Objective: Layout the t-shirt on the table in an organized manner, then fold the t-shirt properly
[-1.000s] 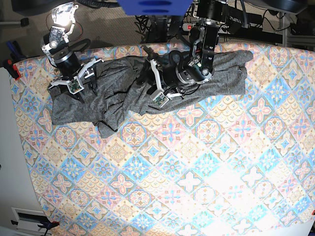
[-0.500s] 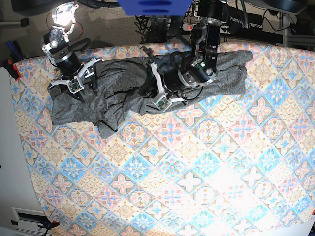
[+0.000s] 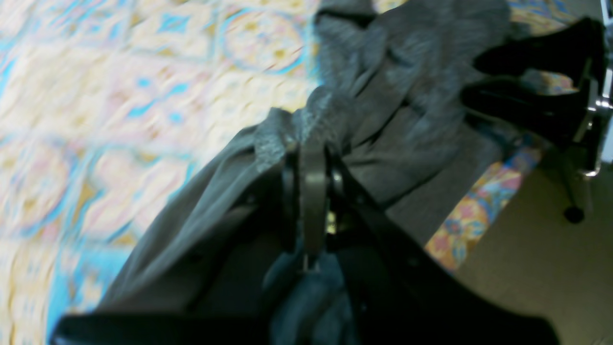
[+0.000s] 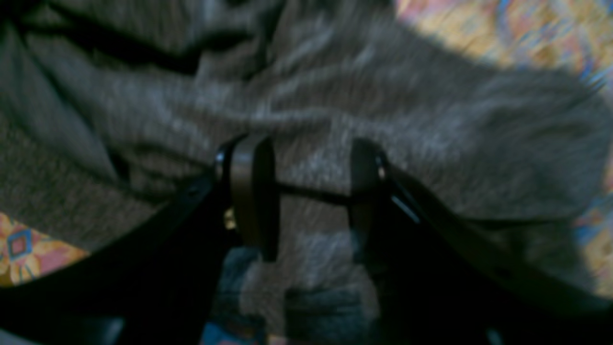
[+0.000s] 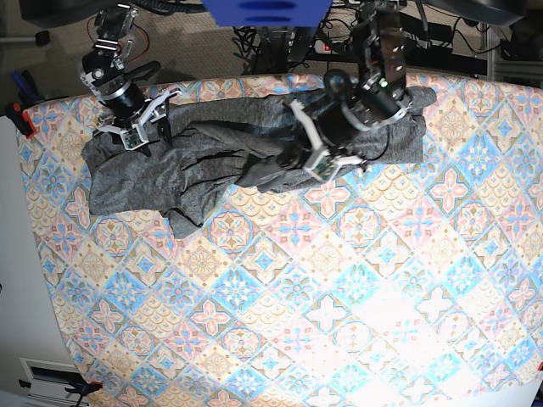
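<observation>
No writing to read anywhere here, no brand, no label, the wrist views too blurred for small print anyway. Closest in, the left wrist view: the left gripper (image 3: 306, 158) is pinched tight on a bunched ridge of the t-shirt (image 3: 383, 120), charcoal-grey knit gathered right between the black fingers (image 3: 288, 191), cloth draping away down both sides. Beyond it, the pastel tile-pattern table (image 3: 119, 96) to one side, and a strip of bare floor (image 3: 536, 268) past the table's edge on the other. Over to the right wrist view: the right gripper (image 4: 311, 191) stands parted, about midway, one pad (image 4: 254, 191) on either side of a stretch of grey t-shirt (image 4: 335, 96); the cloth lies under and between them, but whether the tips actually press it I cannot tell from this blur. Now the base view, wide: the t-shirt (image 5: 212, 161) lies rumpled along the far edge of the table (image 5: 339, 305), spread across much of its width. The left gripper (image 5: 312, 158) sits at the middle of the garment, folds pulling in toward it. The right gripper (image 5: 136, 127) is over the shirt's far end on that view's left, by the table's far corner.
</observation>
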